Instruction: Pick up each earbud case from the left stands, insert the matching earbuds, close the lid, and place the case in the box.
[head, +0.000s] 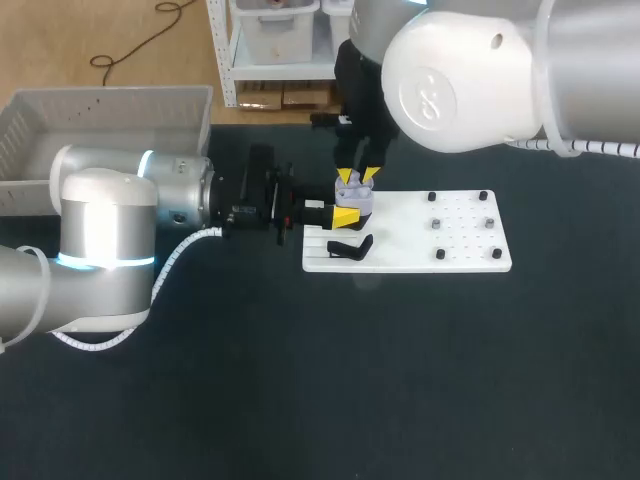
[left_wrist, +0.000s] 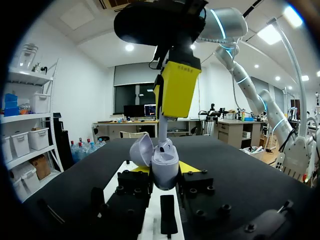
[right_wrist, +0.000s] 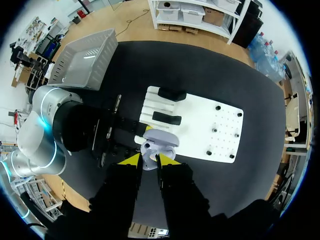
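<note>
While the open earbud case (head: 357, 200) is gripped by the left tool (left_wrist: 165, 168) above the white board's (head: 460, 245) left end, the right tool (head: 358, 176) is held just over it. The right tool grips an earbud.

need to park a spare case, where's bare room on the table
Bare: the table between the white board and the near edge, and right of the board. Crowded: the board's left end, where left tool and right tool meet at the open case beside a black stand.
</note>
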